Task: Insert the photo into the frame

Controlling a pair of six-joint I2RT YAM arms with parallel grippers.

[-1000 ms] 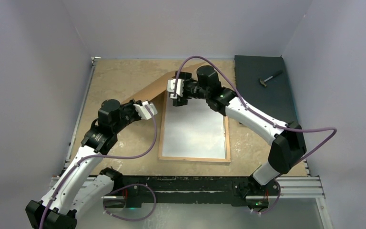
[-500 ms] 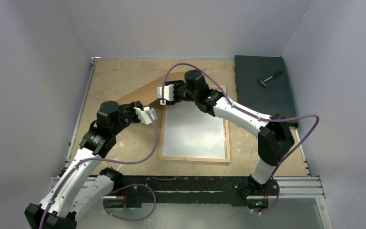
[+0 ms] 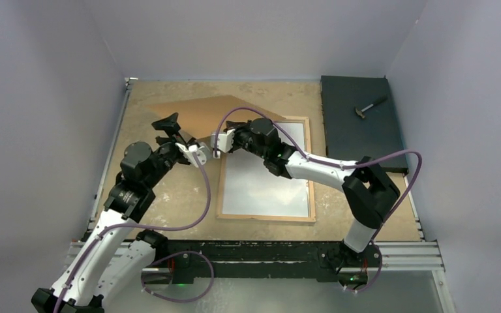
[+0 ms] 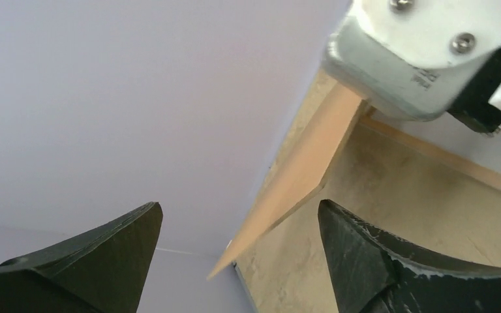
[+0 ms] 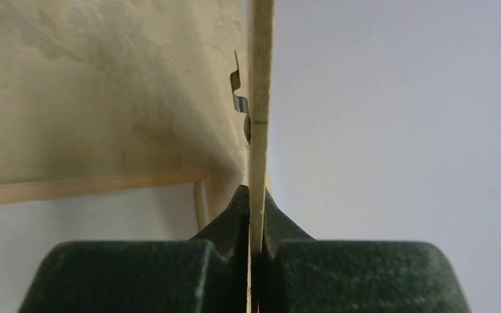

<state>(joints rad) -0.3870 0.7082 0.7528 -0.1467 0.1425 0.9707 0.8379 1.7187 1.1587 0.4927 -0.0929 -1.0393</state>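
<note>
1. Left gripper [image 4: 238,212]: a second ago it was clamped on the raised backing board [image 3: 215,114]. Its jaws now stand wide apart and hold nothing. The board's corner sits in the gap between its fingers in the left wrist view, and contact cannot be told.
2. Right gripper [image 5: 251,195]: it was spread wide a second ago and is now pinched tight on the thin edge of the backing board. It has moved only a little and is close to the left gripper.
3. Backing board: it is tilted up off the table [image 3: 163,195] at the frame's far-left corner. A metal spring clip [image 5: 239,98] shows on one face.
4. Frame [image 3: 266,218]: it lies flat on the table between the two arms, wood-coloured back edges uppermost, with neither gripper touching it.
5. Photo [image 3: 264,186]: this is judged to be the pale sheet filling the frame's opening, white back up. Whether it is fully seated cannot be told.
6. Meaning: the board has passed from the left arm to the right. The left arm is free, and the right alone controls the panel that must go down over the opening.
</note>
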